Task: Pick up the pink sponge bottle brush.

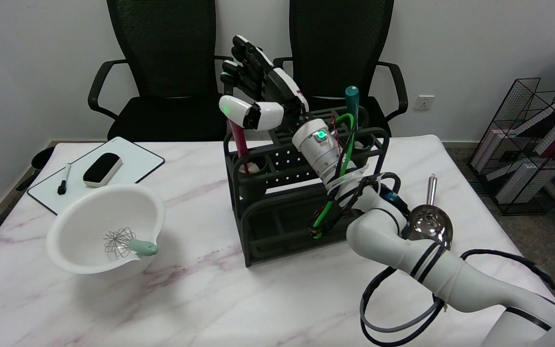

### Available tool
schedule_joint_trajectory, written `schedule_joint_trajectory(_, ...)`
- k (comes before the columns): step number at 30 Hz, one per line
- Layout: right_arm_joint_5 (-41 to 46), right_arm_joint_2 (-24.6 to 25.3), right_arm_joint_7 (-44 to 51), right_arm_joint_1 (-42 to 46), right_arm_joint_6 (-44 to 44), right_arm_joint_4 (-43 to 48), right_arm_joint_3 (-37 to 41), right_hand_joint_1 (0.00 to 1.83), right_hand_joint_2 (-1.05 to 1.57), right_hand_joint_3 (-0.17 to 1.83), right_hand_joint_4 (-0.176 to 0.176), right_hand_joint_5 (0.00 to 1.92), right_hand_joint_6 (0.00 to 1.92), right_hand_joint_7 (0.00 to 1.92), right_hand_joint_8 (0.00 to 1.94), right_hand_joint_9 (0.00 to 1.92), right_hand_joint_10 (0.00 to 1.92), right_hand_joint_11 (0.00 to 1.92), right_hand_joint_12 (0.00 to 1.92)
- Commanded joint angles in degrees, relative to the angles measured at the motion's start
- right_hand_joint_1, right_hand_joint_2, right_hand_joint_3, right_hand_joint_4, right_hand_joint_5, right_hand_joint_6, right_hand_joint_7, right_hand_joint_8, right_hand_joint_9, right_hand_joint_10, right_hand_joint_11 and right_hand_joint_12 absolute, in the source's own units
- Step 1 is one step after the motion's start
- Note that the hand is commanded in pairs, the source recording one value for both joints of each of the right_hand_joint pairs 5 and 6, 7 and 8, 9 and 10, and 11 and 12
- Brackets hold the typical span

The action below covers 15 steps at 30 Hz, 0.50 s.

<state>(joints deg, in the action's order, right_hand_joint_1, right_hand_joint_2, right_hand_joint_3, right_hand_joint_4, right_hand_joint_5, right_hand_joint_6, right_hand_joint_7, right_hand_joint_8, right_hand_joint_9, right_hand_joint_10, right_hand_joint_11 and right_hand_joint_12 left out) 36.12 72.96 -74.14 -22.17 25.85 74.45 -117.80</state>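
- Right arm (403, 246) comes in from the lower right and crosses in front of the black utensil rack (301, 202), with black and green cables looped along it.
- White bowl (106, 226) sits near left on the marble table (210, 299); a small wire whisk (128, 242) with a mint handle lies inside it, handle on the rim.
- Metal scoop (429, 221) lies on the table just right of the rack, partly behind the arm's elbow.
- Whiteboard (97, 171) lies far left, with an eraser (102, 169) and a black marker (63, 179) on it.
- Pink sponge bottle brush (240, 144) stands upright in the rack's left rear compartment, its pale sponge end down in the slot and pink handle rising above the rim.
- Right hand (263, 94) is above the rack's back left: fingers spread and raised, thumb just over the handle top. Holds nothing; contact with the handle can't be told.
- Teal-handled tool (352, 103) stands in the rack's right rear.
- Two black office chairs (162, 72) stand behind the table against the wall.
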Motion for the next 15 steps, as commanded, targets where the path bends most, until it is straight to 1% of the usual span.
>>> schedule_joint_trajectory(1, 1.0, -0.5, 0.1, 3.7, -6.7, 4.2, 3.5, 1.1, 0.15, 1.18, 0.0, 0.0, 0.0, 0.06, 0.06, 0.25, 0.25, 0.3, 0.3)
schedule_joint_trajectory(5, 0.8, -1.6, 1.2, 7.6, -6.9, 8.8, 6.4, 1.09, 0.17, 1.19, 0.0, 0.0, 0.0, 0.06, 0.06, 0.23, 0.23, 0.22, 0.22)
schedule_joint_trajectory(9, 1.3, -1.4, 5.6, 11.3, -7.3, 14.6, 9.0, 1.09, 0.18, 1.2, 0.0, 0.0, 0.0, 0.06, 0.06, 0.22, 0.22, 0.21, 0.21)
schedule_joint_trajectory(15, 1.3, -1.1, 6.9, 13.2, -6.7, 19.1, 8.5, 1.07, 0.18, 1.23, 0.0, 0.0, 0.0, 0.05, 0.05, 0.19, 0.19, 0.2, 0.2)
